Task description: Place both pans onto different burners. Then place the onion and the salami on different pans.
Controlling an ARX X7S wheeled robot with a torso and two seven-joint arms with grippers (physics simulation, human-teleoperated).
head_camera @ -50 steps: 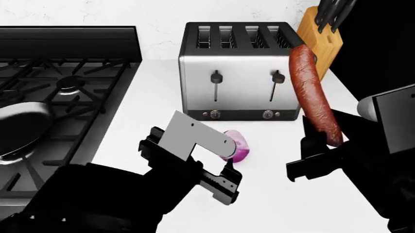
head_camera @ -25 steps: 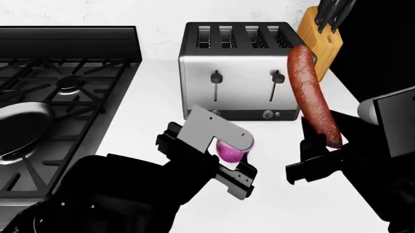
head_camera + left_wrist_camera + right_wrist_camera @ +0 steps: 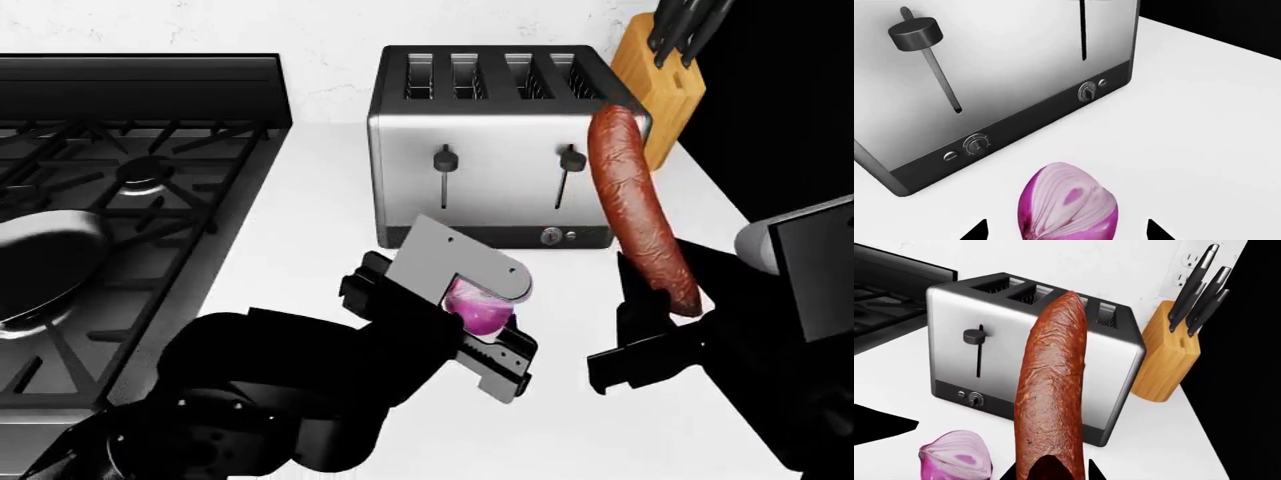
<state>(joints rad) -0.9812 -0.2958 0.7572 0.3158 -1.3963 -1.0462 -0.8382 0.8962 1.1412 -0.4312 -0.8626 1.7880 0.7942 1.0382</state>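
Onion (image 3: 1067,202): small, egg-shaped, glossy purple-pink skin, pale cut face with fine white-pink layer lines turned toward the left wrist camera. It rests on the smooth white surface (image 3: 307,200), just in front of the toaster (image 3: 501,150). In the left wrist view it sits between the two dark fingertips (image 3: 977,231) of the left tool (image 3: 487,330), with a gap on each side; the fingers stand apart and touch nothing. From the head view the tool's grey metal bracket covers part of the onion.

Salami (image 3: 643,205): long, slightly curved, reddish-brown, mottled rough casing, rounded ends. It stands nearly upright, raised off the surface, lower end clamped in the right tool (image 3: 654,320), upper end level with the toaster top. Right wrist view shows the black tips closed on its base.

Toaster: boxy, brushed steel sides, black base band with two knobs, two black levers, four slots. Wooden knife block (image 3: 1166,357) with black handles stands beside it.

One pan (image 3: 47,260), glossy and dark, sits on the black cast-iron grates (image 3: 147,170) at the stove's near left.
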